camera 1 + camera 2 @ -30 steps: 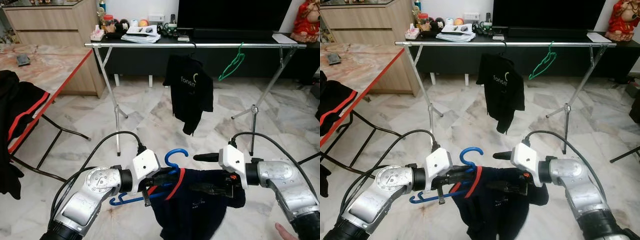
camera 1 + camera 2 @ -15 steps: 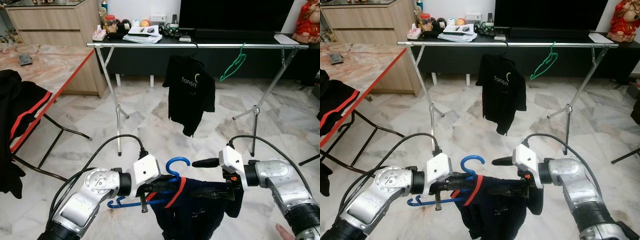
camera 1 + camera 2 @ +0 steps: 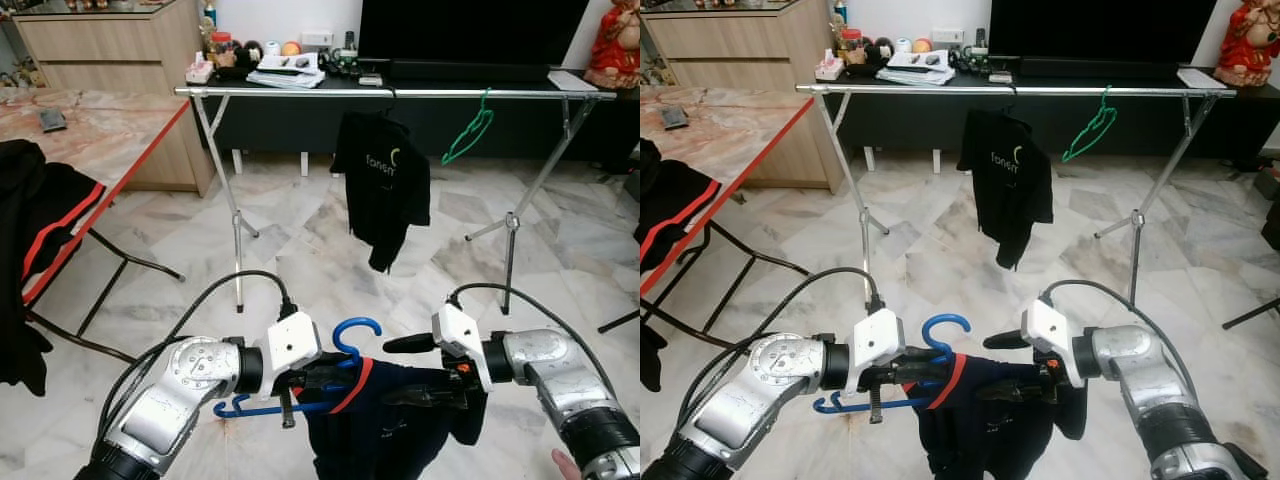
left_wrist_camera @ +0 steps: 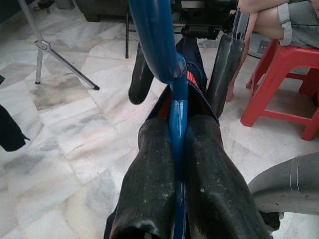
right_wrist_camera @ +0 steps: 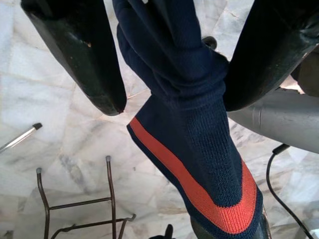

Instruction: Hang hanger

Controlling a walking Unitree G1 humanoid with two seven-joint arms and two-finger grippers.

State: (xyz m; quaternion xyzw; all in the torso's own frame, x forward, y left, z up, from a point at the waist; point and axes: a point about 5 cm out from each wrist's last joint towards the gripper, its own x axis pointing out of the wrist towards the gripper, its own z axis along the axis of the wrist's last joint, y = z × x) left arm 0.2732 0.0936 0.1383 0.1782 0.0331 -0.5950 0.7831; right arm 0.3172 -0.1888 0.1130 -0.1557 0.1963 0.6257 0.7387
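Pinching the blue hanger [image 3: 345, 345], the left gripper [image 4: 175, 164] holds near; right gripper [image 5: 169, 94] spread around the shirt [image 3: 385, 430].

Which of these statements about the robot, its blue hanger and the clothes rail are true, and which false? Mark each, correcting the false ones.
1. The left gripper is clamped on the blue hanger. True.
2. A navy garment with a red stripe hangs on that hanger. True.
3. The blue hanger is already hooked on the rail. False: it is held low, well short of the rail.
4. A green hanger on the rail carries a shirt. False: it is bare; the black shirt hangs on another hanger.
5. The right gripper has fingers spread around navy fabric. True.
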